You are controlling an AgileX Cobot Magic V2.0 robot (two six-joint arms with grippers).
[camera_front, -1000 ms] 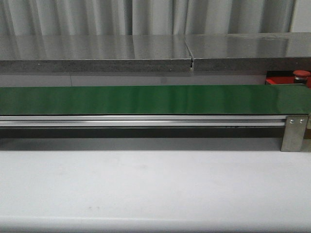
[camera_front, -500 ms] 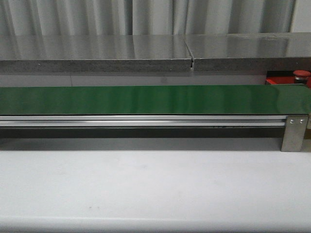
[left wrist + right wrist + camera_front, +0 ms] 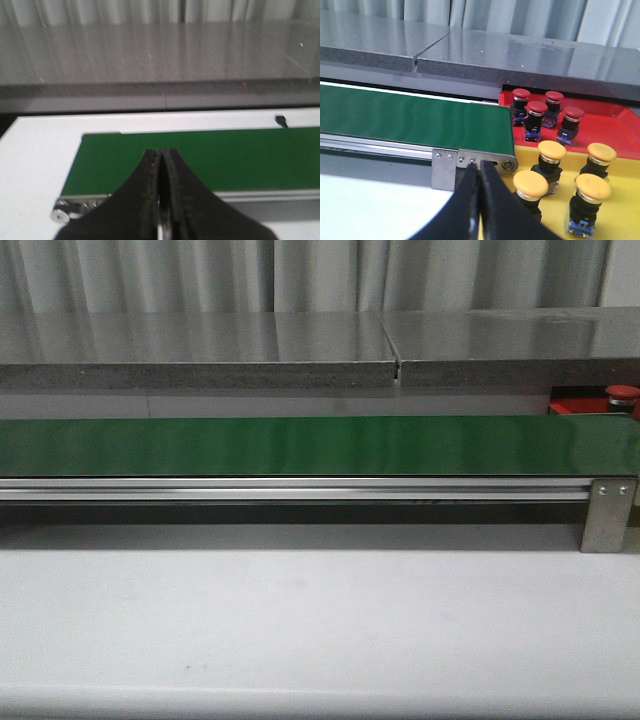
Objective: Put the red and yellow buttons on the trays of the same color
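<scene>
Buttons: four red (image 3: pixel 536 107) on red tray (image 3: pixel 610 111), four yellow (image 3: pixel 552 150) on yellow tray (image 3: pixel 620 215), beside belt (image 3: pixel 410 120) end. Light, rigid, glossy caps; I judge gripping the dark bodies best. My left gripper (image 3: pixel 161 155) and right gripper (image 3: pixel 480 172): clenched, empty.

Front view: flat bright red tray (image 3: pixel 578 403) mostly hidden behind the long green conveyor belt (image 3: pixel 300 445) and cut by the right edge, only one red-capped push button (image 3: pixel 621 395) peeking over it; neither arm appears there. Right wrist view: flat yellow tray (image 3: pixel 620 210) cut off at right and bottom edges, the nearest yellow-capped button (image 3: pixel 590 197) clipped at its base. Left wrist view: green belt runs off the right edge, small dark object (image 3: pixel 281 120) beyond it too small to identify.
</scene>
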